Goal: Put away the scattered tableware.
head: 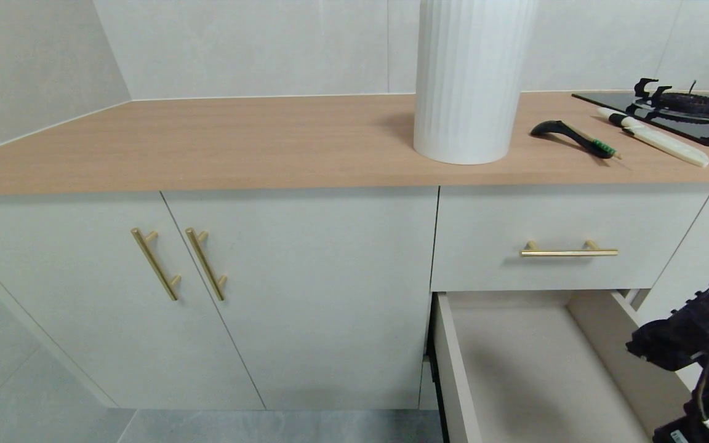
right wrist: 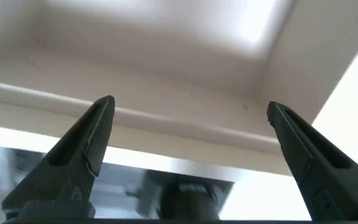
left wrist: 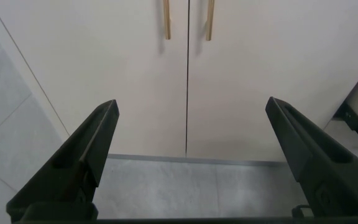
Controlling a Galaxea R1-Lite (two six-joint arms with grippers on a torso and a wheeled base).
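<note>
my left claw (left wrist: 190, 104) and right claw (right wrist: 188, 102) gape wide, empty; upper right, a long cream knife (head: 659, 138) lies beside a black curved green-tipped utensil (head: 567, 136).

The white ribbed container (head: 468, 80) on the counter is cut off by the head view's top edge, the stove (head: 690, 111) by its right edge, and the open drawer (head: 453, 369) by its bottom edge, front and all. The black-handled utensil (head: 570, 138) and the long pale one (head: 656, 136) beside it are too small to tell their kind. In the right wrist view, a dark shape (right wrist: 188, 199) beyond a pale edge is blurred beyond telling.
</note>
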